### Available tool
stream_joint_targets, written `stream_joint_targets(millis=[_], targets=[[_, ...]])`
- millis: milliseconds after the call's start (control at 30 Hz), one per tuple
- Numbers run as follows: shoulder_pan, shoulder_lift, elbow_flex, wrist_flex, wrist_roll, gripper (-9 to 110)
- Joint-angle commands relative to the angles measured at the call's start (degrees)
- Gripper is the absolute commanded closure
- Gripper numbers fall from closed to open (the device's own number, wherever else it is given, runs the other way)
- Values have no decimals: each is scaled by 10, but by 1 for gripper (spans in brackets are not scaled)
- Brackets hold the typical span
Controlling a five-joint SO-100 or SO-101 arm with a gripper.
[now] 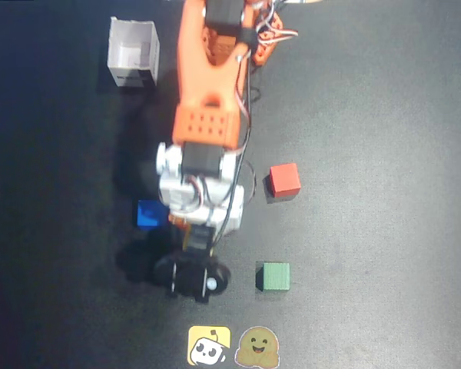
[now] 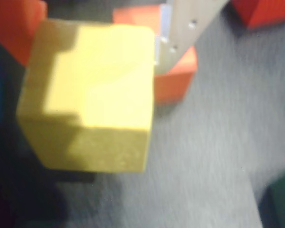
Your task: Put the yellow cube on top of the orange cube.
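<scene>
In the wrist view my gripper (image 2: 97, 33) is shut on the pale-yellow cube (image 2: 95, 95), which fills the left half of the picture. An orange finger (image 2: 14, 23) presses its left side and a grey-white finger (image 2: 185, 28) its right. The bright-orange cube (image 2: 178, 78) sits on the mat just behind and to the right of the yellow one, partly hidden by it and by the grey-white finger. The yellow cube casts a shadow on the mat below it. In the overhead view the arm (image 1: 207, 115) hides both cubes and the jaws.
On the black mat (image 1: 369, 115) lie a blue cube (image 1: 148, 213) left of the arm, a red-orange cube (image 1: 284, 181) to its right and a green cube (image 1: 273, 276). A white open box (image 1: 133, 52) stands at the back left. Two stickers (image 1: 209, 345) lie at the front edge.
</scene>
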Motion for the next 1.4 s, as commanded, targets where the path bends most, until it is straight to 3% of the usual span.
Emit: stream_joint_targets(millis=[0,700,1367], targets=[[-7,77,24,4,3,96],[-47,208,239,-91,30,96],[-59,230,314,-121,45,96]])
